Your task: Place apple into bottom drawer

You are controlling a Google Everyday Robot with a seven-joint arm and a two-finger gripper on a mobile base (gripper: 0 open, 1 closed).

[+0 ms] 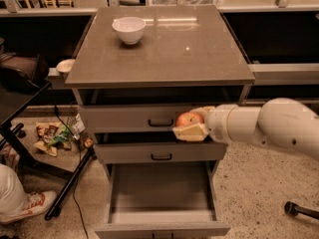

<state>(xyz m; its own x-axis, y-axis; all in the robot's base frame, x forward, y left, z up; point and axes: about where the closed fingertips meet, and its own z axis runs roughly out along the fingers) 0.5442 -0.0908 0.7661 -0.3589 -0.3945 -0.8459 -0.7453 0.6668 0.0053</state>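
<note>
Hand point(192, 124) gripping apple point(188, 118), above open btm drawer point(159, 189)

My gripper point(189, 124) is in front of the cabinet, level with the top drawer point(129, 118) and just above the middle drawer point(139, 153), and my fingers point(192, 132) clasp the apple point(187, 118) from below and from above. Lower down, the bottom drawer point(159, 188) stands pulled out, with its flat grey inside open to view. On the cabinet top point(169, 54) a white bowl point(129, 29) stands near the far left corner, well apart from my arm point(269, 126).
</note>
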